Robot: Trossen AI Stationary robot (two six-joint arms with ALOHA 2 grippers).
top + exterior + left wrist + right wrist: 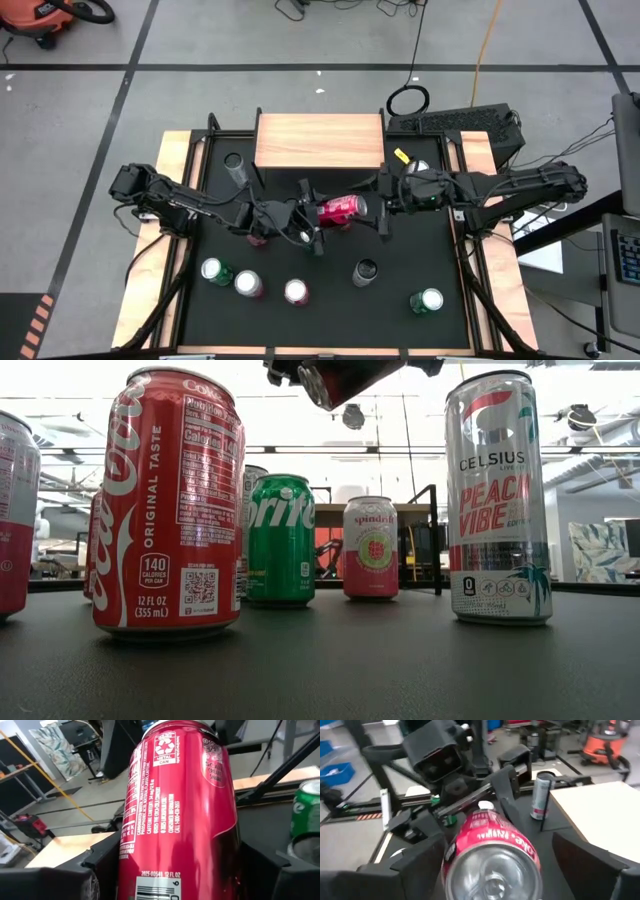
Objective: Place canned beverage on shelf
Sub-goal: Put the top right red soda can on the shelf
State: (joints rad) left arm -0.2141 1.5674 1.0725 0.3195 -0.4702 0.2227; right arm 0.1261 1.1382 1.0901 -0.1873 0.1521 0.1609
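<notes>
Mid-frame in the high view, red aluminium drink can (338, 208) lying sideways above the black mat (440, 255), clamped by left gripper (312, 222); right gripper (381, 210) spread around its far end. Best kept level towards the light-wood shelf (319, 140), frame top.

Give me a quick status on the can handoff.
Left claw gripping red can mid-air. Right claw around its other end, grip unclear. Shelf top bare.

Bright ceiling lights wash out the low view's background; the right wrist view is motion-blurred.
</notes>
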